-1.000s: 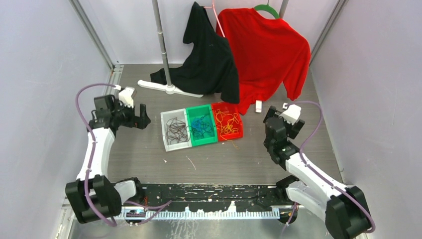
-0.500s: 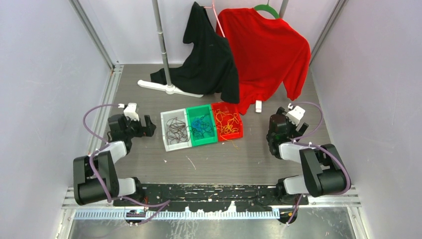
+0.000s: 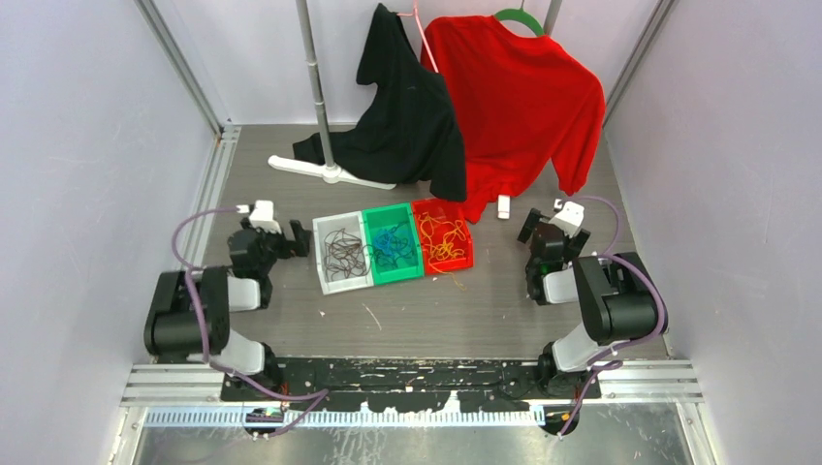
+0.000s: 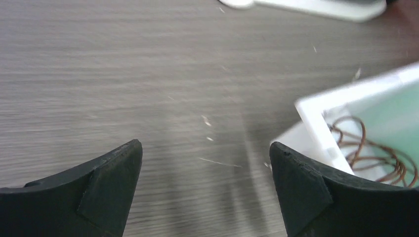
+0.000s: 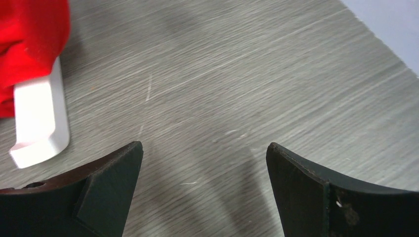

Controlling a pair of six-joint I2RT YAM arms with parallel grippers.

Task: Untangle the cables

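Your left gripper (image 4: 205, 148), jaws spread wide, holding nothing, just beside the white bin (image 3: 319, 254), your right gripper (image 5: 203, 148) the same, low over the surface (image 3: 426, 315), cables (image 3: 343, 254) lying in it, the green bin (image 3: 399, 276) and the red bin (image 3: 452, 266)

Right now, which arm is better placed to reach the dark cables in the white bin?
Left. The left fingers are open just beside the white bin holding the dark cables. The right fingers, also open, sit beyond the red bin, pointed at the bare table.
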